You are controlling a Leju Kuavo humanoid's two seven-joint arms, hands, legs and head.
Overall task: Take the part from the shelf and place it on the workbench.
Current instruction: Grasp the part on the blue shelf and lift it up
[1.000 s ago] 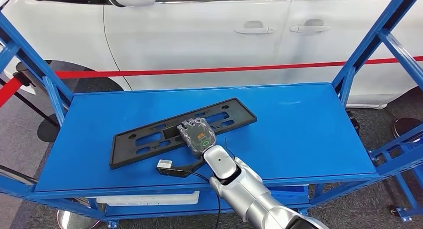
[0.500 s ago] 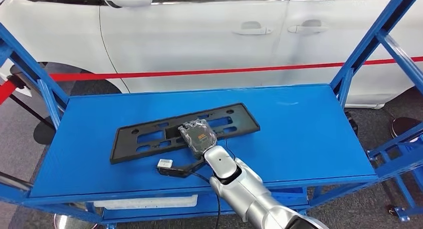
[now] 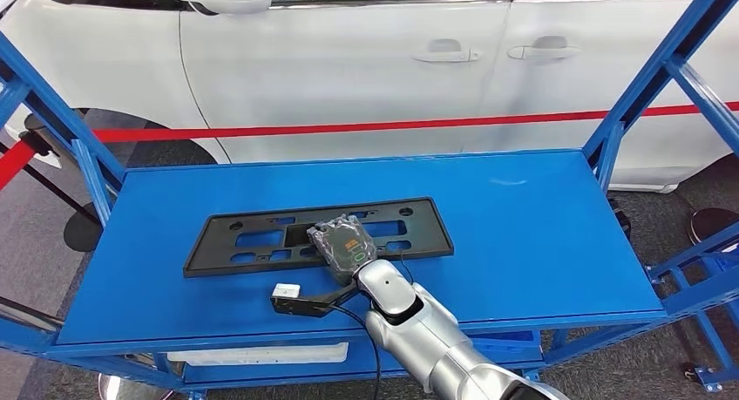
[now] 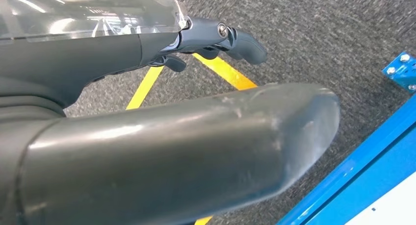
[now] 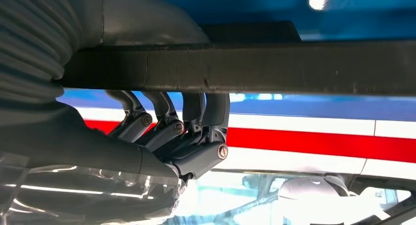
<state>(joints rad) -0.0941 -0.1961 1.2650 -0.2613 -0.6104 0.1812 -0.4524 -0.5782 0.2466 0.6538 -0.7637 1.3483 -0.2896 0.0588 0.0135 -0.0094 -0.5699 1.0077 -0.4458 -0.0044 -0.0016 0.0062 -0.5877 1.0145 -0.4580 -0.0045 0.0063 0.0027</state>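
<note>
Rotated part (image 3: 318, 235), fingers (image 5: 167, 118) hooked, right hand (image 3: 345, 243).

Flat black matt plastic plate frame with cut-outs (image 3: 318, 235) on smooth painted blue metal shelf (image 3: 540, 234), glossy white car body (image 3: 349, 77), rough grey carpet floor (image 4: 314, 43).

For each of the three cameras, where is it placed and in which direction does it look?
Head view: high on the body, looking forward and down at the blue shelf; the right hand grips the black part.
Left wrist view: behind the left hand, facing the grey floor.
Right wrist view: behind the right hand, fingers hooked around the part.
Head and right wrist views share hand and part.
</note>
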